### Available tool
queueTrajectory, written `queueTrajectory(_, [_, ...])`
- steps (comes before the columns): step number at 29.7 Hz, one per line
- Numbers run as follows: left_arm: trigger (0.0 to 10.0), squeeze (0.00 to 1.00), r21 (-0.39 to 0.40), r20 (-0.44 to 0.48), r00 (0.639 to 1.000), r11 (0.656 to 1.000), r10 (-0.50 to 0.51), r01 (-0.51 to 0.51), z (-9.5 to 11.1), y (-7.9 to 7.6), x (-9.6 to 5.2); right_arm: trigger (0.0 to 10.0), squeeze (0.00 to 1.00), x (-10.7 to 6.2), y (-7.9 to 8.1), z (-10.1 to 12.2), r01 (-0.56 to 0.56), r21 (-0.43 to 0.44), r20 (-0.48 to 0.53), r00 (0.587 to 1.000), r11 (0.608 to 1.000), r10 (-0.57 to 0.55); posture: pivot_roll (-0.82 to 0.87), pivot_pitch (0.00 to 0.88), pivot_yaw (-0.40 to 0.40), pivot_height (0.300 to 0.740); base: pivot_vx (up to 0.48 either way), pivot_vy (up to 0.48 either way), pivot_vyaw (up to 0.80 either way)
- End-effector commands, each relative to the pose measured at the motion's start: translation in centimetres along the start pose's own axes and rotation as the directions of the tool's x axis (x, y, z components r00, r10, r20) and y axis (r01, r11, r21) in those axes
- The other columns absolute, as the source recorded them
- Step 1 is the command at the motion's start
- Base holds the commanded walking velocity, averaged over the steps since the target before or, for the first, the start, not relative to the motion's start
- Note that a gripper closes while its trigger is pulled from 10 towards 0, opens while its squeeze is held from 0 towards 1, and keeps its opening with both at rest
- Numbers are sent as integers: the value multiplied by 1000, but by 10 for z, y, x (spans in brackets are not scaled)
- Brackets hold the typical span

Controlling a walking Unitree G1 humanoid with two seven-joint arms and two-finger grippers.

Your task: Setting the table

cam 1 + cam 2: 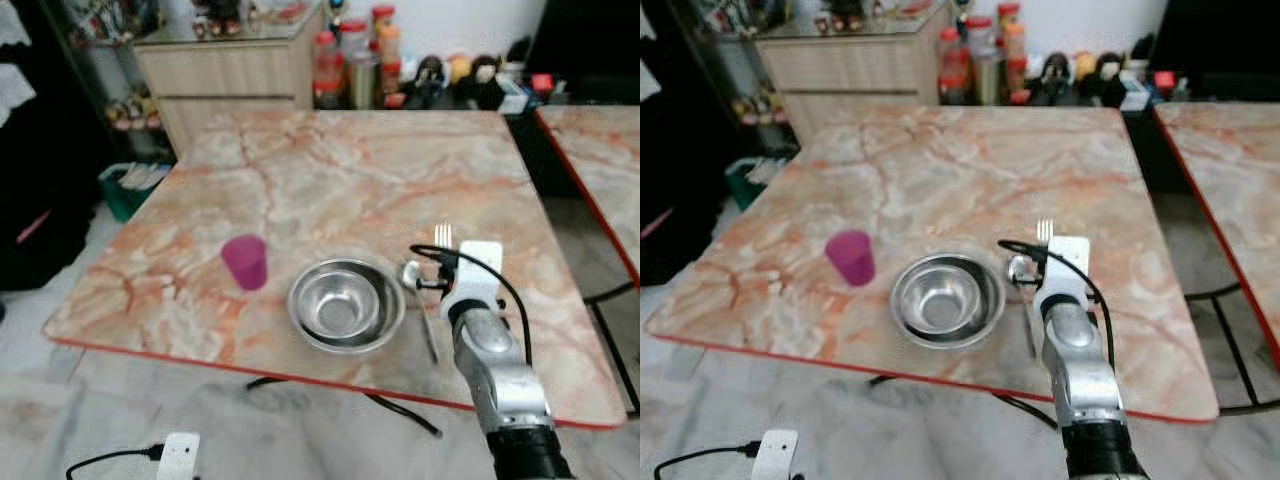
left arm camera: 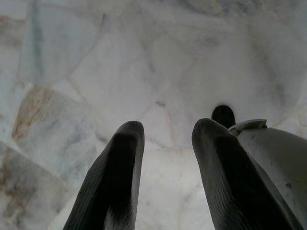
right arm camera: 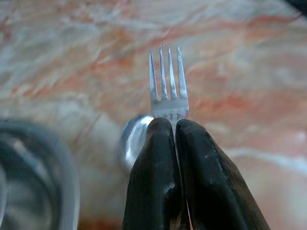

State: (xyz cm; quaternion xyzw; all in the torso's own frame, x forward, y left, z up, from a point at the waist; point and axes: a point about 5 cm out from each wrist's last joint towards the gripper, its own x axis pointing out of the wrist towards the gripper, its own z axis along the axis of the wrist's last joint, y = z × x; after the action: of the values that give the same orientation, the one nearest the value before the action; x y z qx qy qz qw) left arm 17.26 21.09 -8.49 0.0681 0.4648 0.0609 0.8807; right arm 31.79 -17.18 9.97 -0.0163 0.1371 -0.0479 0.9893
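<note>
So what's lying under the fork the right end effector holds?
Under the silver metal fork pinched in the right end effector lies a steel spoon; its bowl shows, its handle partly hidden by the arm.

My right gripper pinches the fork. Just under and beside my fingers lie the spoon and the bowl. Past the tines, the table is bare. The cup stands left of the bowl.
</note>
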Motion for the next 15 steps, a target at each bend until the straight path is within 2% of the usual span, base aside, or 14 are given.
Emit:
queueTrajectory(1, [10000, 0, -4, -22, 1000, 1000, 7, -7, -5, 4, -1, 10000, 0, 1, -5, -8, 17, 2, -27, 999, 1000, -17, -34, 45, 71, 740, 0, 0, 0])
queueTrajectory(6, [10000, 0, -4, -22, 1000, 1000, 6, -6, -5, 4, -1, 10000, 0, 4, -16, -15, 50, 9, -51, 997, 999, -49, -31, 45, 73, 740, 0, 0, 0])
queueTrajectory(15, [10000, 0, -4, -22, 1000, 1000, 1, -1, -5, 5, -1, 10000, 0, 15, -39, -4, 97, -17, -25, 995, 995, -98, -32, 41, 77, 740, 0, 0, 0])
